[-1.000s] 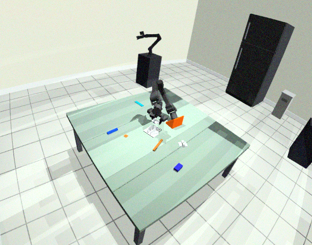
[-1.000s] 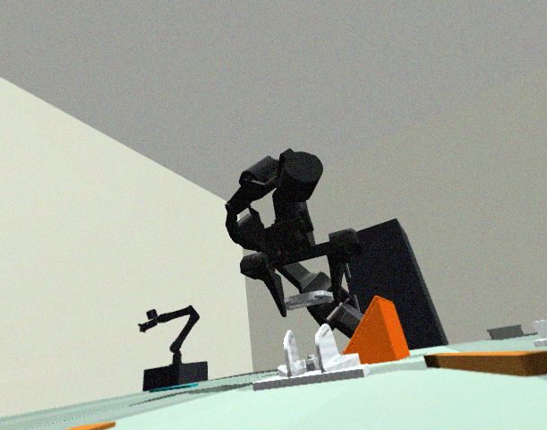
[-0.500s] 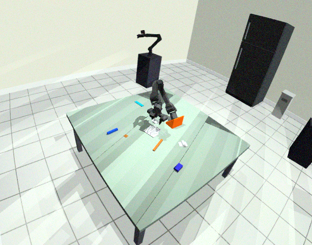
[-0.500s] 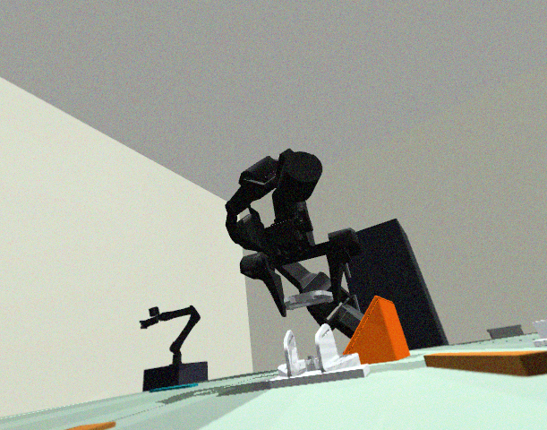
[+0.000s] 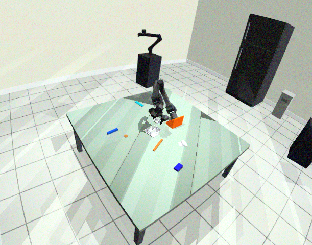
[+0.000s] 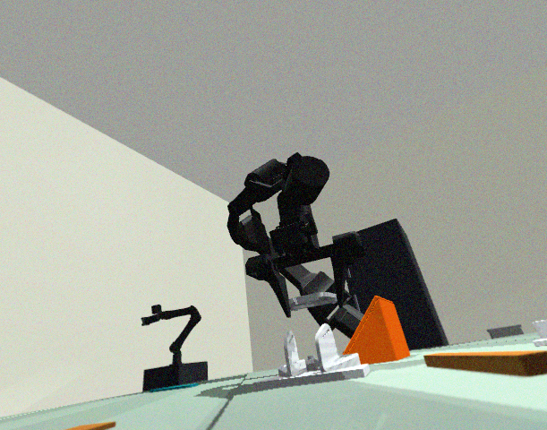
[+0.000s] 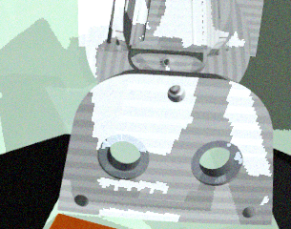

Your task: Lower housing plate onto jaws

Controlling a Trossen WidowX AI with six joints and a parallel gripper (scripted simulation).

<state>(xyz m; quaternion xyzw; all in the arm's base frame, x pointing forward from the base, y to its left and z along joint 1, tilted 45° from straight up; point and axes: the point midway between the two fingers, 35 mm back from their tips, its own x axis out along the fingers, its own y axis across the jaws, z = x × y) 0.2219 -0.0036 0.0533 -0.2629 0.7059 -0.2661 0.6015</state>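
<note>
The housing plate [image 5: 157, 120] [image 6: 312, 300] [image 7: 169, 126] is pale grey with rounded corners, two round holes and a small knob. My gripper [image 5: 158, 121] [image 6: 315, 308] [image 7: 167, 152] is shut on the plate, one finger at each side edge, and holds it in the air. Below it, a white base [image 5: 147, 129] [image 6: 320, 381] lies on the table and carries two upright white jaws [image 6: 289, 352] [image 6: 328, 349]. A clear gap shows between plate and jaws in the exterior view. In the wrist view the plate hides part of the base; the stubs cannot be made out clearly.
An orange wedge [image 5: 176, 122] [image 6: 377, 335] [image 7: 78, 224] stands close beside the base. An orange bar [image 5: 158, 145] [image 6: 491, 362], white piece [image 5: 182, 143], blue block [image 5: 177, 167], blue bar [image 5: 112, 131], small orange piece [image 5: 125, 136] and cyan bar [image 5: 139, 103] lie farther off.
</note>
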